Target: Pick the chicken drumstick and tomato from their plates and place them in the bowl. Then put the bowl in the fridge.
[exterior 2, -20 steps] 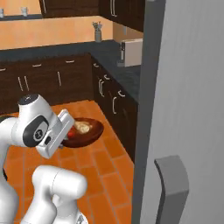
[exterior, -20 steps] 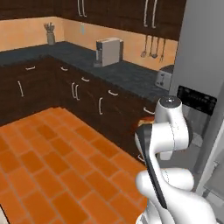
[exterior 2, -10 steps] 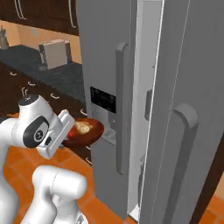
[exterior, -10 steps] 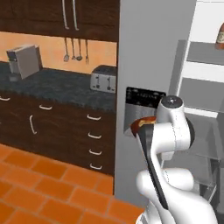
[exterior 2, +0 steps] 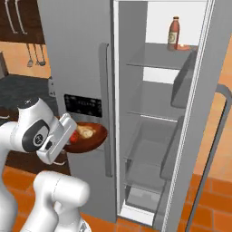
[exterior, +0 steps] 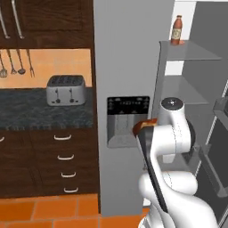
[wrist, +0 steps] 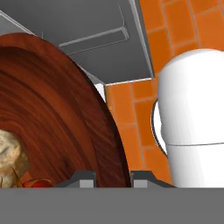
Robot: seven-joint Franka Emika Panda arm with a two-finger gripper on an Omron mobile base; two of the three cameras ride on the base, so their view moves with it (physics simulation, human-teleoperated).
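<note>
My gripper [exterior 2: 71, 139] is shut on the near rim of the dark reddish-brown wooden bowl [exterior 2: 94, 138] and holds it level at chest height. In the bowl lie the golden chicken drumstick [exterior 2: 86, 132] and the red tomato [exterior 2: 74, 136]. The hand view looks along the bowl [wrist: 65, 118], with the drumstick [wrist: 11, 151] and a bit of the tomato [wrist: 38, 183] at lower left and the gripper [wrist: 113, 179] clamped on the rim. The bowl hangs just in front of the grey fridge [exterior 2: 81, 50], by its dispenser panel [exterior 2: 84, 105]. The bowl's edge [exterior: 144, 126] peeks from behind my arm. The plates are out of view.
The fridge's right side stands open, with glass shelves [exterior 2: 154, 117] inside and a sauce bottle [exterior 2: 173, 33] on the top one. Its opened door [exterior 2: 204, 136] with bins juts out at the right. To the left lie a dark counter with drawers [exterior: 44, 111] and a toaster [exterior: 66, 89].
The whole view has swung from the kitchen counters round to the fridge as the base turned. The bowl stays in my gripper in the same pose.
</note>
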